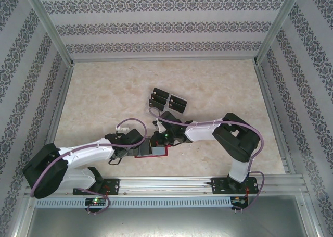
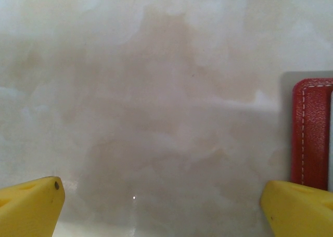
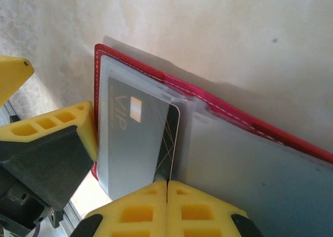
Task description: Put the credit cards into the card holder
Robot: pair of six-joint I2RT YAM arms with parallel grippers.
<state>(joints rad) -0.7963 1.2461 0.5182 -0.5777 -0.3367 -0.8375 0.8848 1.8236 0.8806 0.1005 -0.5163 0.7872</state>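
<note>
Card holder [image 2: 309, 133], red, lies opened flat on the table [image 1: 104, 91] close to the arm bases, between my two grippers. One credit card [image 3: 135, 138] sits under its clear sleeve. My right gripper [image 3: 166, 187] has its fingers pressed together right at that card's near corner; whether they actually nip it I cannot tell. My left gripper [image 2: 161, 195] is spread wide and grips nothing, with one finger [image 3: 62, 125] against the holder's end edge. Farther out I count five loose cards [image 1: 166, 99], black, clustered close together. The right wrist camera gives me the sleeve and the card's VIP lettering; overhead, the arms cover most of the holder.
</note>
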